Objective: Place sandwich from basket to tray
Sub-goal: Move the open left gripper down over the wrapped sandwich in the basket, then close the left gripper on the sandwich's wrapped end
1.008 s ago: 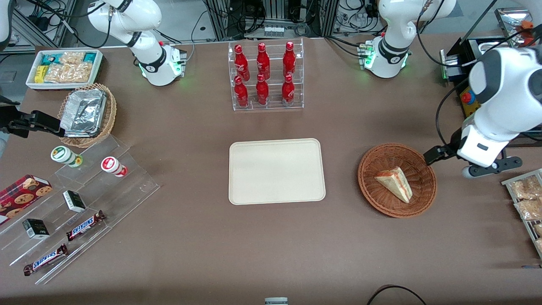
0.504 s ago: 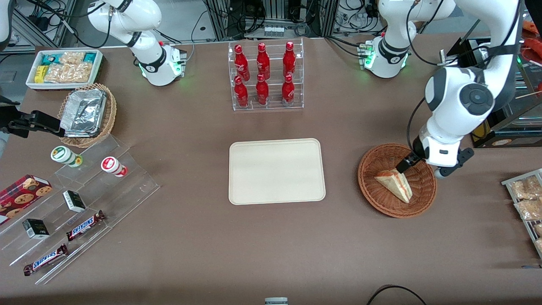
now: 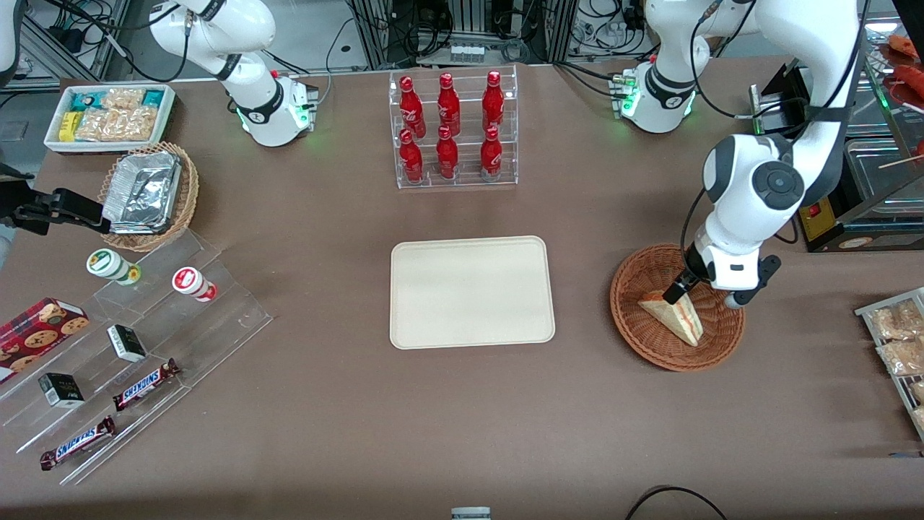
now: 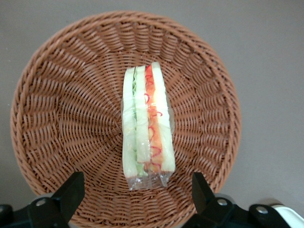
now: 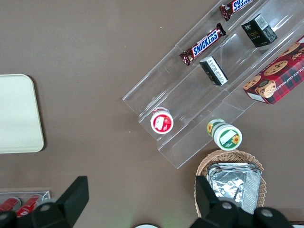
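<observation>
Left arm bent down, pincer (image 4: 135,190) spread wide above sandwich (image 4: 146,124), basket (image 4: 52,128)

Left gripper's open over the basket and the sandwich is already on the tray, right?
Not quite. The sandwich is in the basket, not on the tray, which holds nothing. The left wrist view shows it lying in the middle of the basket's floor, and the front view agrees. The rest holds: the gripper is open over the basket, one finger on each side of the sandwich, not touching it.
</observation>
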### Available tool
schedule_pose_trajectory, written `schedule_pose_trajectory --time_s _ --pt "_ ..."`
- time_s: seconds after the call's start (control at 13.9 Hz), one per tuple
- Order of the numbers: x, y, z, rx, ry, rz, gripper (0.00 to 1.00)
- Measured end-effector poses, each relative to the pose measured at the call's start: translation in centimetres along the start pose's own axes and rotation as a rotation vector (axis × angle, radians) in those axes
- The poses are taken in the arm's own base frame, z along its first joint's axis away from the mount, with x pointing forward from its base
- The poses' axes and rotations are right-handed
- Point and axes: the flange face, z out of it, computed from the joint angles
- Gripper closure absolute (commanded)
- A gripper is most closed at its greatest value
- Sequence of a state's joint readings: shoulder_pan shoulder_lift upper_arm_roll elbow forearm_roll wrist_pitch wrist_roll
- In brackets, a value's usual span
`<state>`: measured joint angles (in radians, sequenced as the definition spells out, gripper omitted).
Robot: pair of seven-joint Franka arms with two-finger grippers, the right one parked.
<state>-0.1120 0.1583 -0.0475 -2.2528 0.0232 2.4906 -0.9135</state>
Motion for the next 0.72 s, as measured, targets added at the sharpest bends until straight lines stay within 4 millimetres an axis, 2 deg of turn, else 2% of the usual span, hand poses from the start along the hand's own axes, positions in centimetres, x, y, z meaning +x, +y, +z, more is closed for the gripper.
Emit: schedule_pose_trajectory --time_s 0.36,0.43,0.5,0.65,0.72 --pt "0.2 -0.2 3.2 0.011 -0.004 0.003 0.0" --pt "0.3 -0.2 3.6 0.008 -0.002 0.001 0.07" --pt "0.3 -0.3 3.8 0.006 0.0 -0.001 0.28" --pt "0.6 -0.4 4.0 0.003 0.004 -0.006 0.9" --pt "0.8 -0.4 3.9 0.0 0.008 -0.009 1.0"
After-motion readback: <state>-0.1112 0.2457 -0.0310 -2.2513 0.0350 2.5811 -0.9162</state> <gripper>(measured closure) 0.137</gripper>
